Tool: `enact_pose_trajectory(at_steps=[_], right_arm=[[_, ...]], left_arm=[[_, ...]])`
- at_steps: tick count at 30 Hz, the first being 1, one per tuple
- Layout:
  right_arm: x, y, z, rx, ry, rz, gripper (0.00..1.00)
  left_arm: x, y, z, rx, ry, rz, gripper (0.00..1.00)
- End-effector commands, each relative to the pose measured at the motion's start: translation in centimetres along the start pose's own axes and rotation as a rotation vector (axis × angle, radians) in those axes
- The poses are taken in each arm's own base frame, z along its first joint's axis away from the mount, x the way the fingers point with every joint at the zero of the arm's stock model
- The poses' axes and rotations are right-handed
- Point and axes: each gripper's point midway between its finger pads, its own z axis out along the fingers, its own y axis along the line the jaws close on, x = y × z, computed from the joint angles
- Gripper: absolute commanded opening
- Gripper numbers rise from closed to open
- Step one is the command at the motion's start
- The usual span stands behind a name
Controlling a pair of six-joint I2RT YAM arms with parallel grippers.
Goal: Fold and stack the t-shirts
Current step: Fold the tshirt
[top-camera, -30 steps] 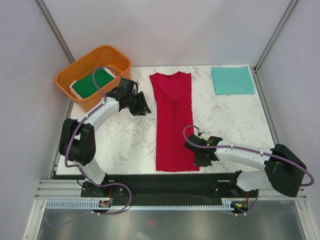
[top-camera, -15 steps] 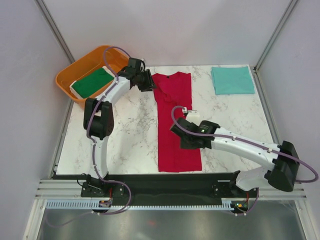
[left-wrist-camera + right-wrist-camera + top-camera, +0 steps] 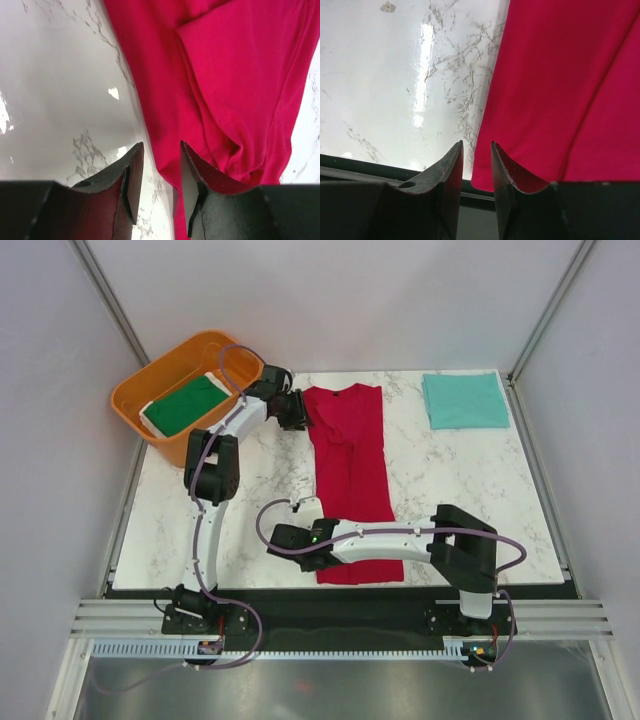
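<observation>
Left gripper (image 3: pixel 293 410) and right gripper (image 3: pixel 288 539) both have jaws apart, gripping nothing, at the far-left and near-left corners of the red t-shirt (image 3: pixel 350 470). It lies as a narrow strip on the table (image 3: pixel 450 480), and its end-to-end fold seems still to be made. Teal t-shirt (image 3: pixel 465 400) lies folded far right, green t-shirt (image 3: pixel 185 405) sits in the orange tub (image 3: pixel 128 412), and nothing is stacked.

white arm links (image 3: pixel 205 540), black joints (image 3: pixel 212 468), lilac cables (image 3: pixel 236 347), black wedge-shaped pincer fingers (image 3: pixel 100 200)

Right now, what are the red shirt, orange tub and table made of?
The red shirt looks like soft matte cloth: it creases and folds. The orange tub is likely plastic: smooth, evenly coloured. The table has a glossy white marble-look top with grey veins; stone or laminate, I cannot tell.
</observation>
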Motion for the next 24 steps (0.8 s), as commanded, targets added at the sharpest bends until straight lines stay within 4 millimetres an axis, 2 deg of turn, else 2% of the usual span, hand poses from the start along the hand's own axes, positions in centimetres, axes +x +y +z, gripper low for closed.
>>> enact_pose_trajectory(at_steps=[1, 4, 8, 14, 17, 18, 19, 20, 24], right_arm=[[-0.8, 1.3, -0.1, -0.007, -0.055, 0.042, 0.36], [0.1, 1.2, 0.0, 0.011, -0.049, 0.027, 0.35], [2.0, 0.0, 0.9, 0.071, -0.012, 0.009, 0.33], [3.4, -0.8, 1.5, 0.103, 0.008, -0.015, 0.27], [3.6, -1.0, 1.6, 0.108, 0.01, -0.018, 0.19], [3.7, -1.1, 1.6, 0.109, 0.012, -0.017, 0.07], [3.7, -1.0, 1.4, 0.105, 0.01, -0.02, 0.0], [3.6, -0.9, 1.1, 0.096, 0.006, -0.016, 0.0], [3.5, 0.2, -0.8, 0.057, -0.003, -0.027, 0.0]], left_arm=[[-2.3, -1.5, -0.3, 0.085, -0.036, 0.077, 0.43], [-2.2, -1.2, 0.5, 0.088, -0.031, 0.086, 0.43], [-2.0, 0.0, 1.5, 0.054, -0.03, 0.083, 0.43], [-1.3, 1.5, 2.9, 0.012, -0.019, 0.083, 0.39], [-1.2, 2.0, 3.5, -0.001, -0.018, 0.087, 0.25], [-1.3, 2.1, 3.5, -0.007, -0.022, 0.089, 0.13], [-1.3, 2.4, 3.6, -0.016, -0.024, 0.088, 0.06], [-1.3, 2.5, 3.8, -0.023, -0.027, 0.088, 0.02], [-2.1, 2.5, 3.9, -0.019, -0.044, 0.086, 0.02]])
